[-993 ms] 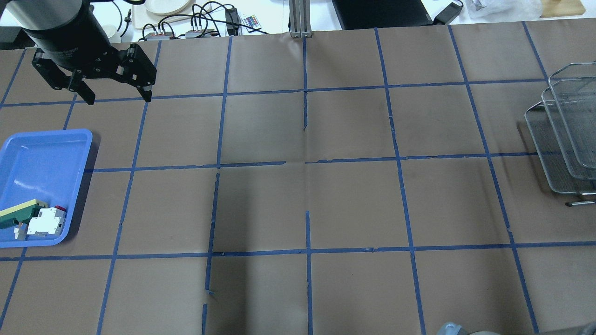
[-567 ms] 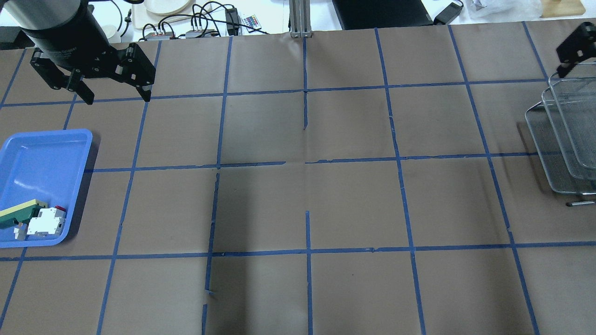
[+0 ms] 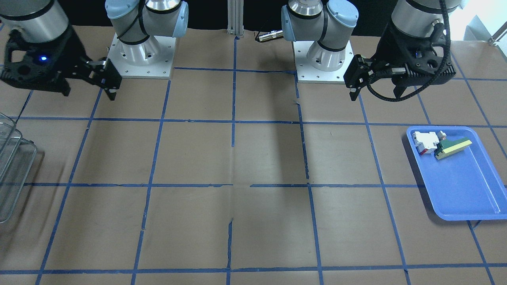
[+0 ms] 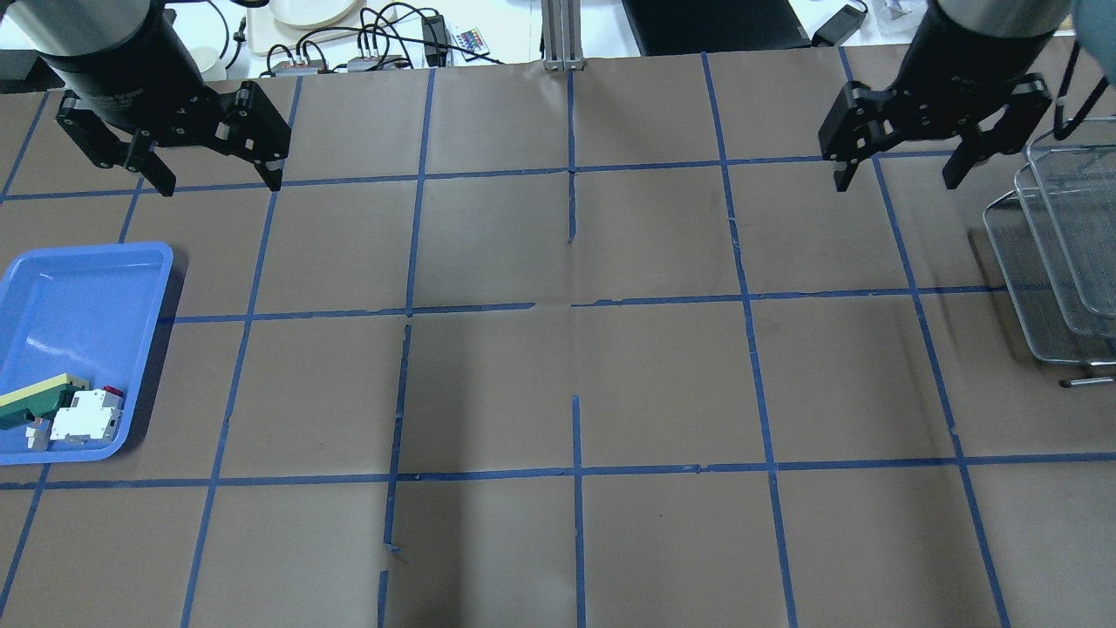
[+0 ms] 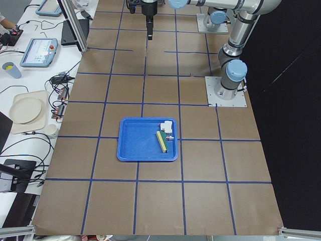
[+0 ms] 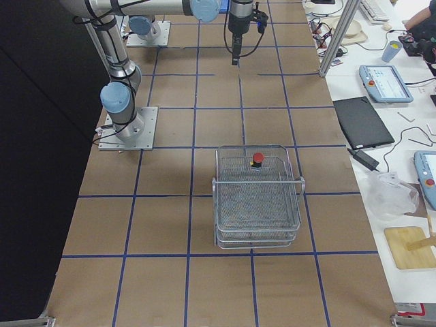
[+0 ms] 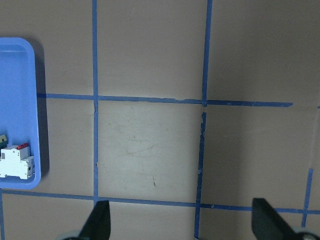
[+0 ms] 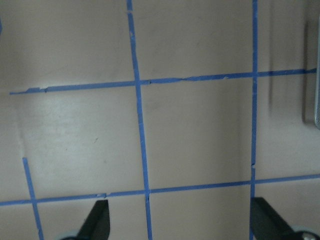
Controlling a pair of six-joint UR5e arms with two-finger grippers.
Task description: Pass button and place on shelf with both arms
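The button (image 6: 257,159), with its red cap up, sits at the back of the top tier of the wire mesh shelf (image 6: 257,204). The shelf also shows at the right edge of the overhead view (image 4: 1059,262) and the left edge of the front view (image 3: 12,174); the button is out of view there. My right gripper (image 4: 896,184) hangs open and empty above the table just left of the shelf (image 3: 89,95) (image 8: 177,225). My left gripper (image 4: 221,186) is open and empty at the far left, beyond the tray (image 3: 376,95) (image 7: 180,225).
A blue tray (image 4: 87,288) at the left edge holds a white-and-red block (image 4: 85,417) and a green-yellow wedge (image 4: 35,397); it also shows in the front view (image 3: 467,190). Brown paper with blue tape lines covers the table. Cables and devices lie past the far edge.
My right arm has come into the overhead view from the right edge and moved left; its open gripper now hangs left of the shelf. The left gripper has stayed put.
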